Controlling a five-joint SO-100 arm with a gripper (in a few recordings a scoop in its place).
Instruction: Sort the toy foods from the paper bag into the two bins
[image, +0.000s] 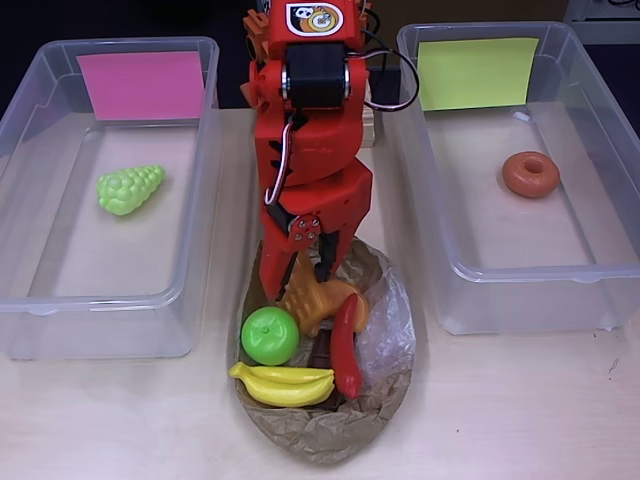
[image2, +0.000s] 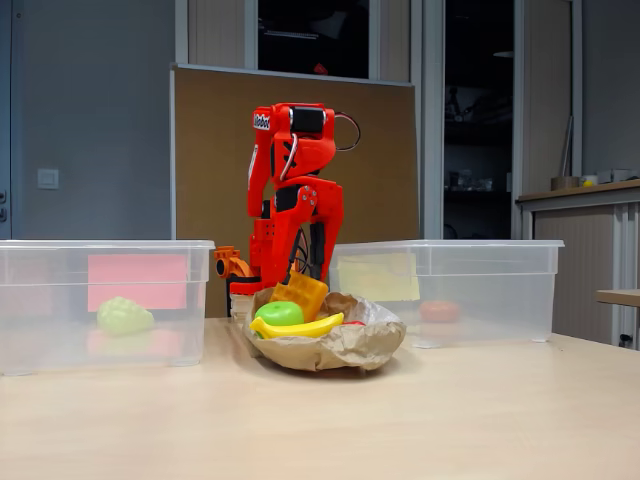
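The crumpled brown paper bag (image: 330, 435) (image2: 350, 345) lies between the two bins. In it are a green apple (image: 269, 335) (image2: 280, 313), a yellow banana (image: 283, 384) (image2: 298, 327) and a red chili (image: 346, 350). My red gripper (image: 305, 280) (image2: 305, 272) points down into the bag's far end. It is closing on an orange waffle (image: 318, 302) (image2: 304, 293), which stands on edge just above the other pieces. The left bin (image: 203, 200), with a pink label, holds light-green grapes (image: 130, 188) (image2: 125, 316). A brown donut (image: 530, 173) (image2: 440, 311) lies in the right bin (image: 432, 220), which has a yellow-green label.
Both clear tubs (image2: 190, 300) (image2: 540, 290) stand close on either side of the arm, their walls higher than the bag. A clear plastic patch (image: 388, 340) covers the bag's right side. Bare tabletop (image: 520, 410) stretches in front of the bins.
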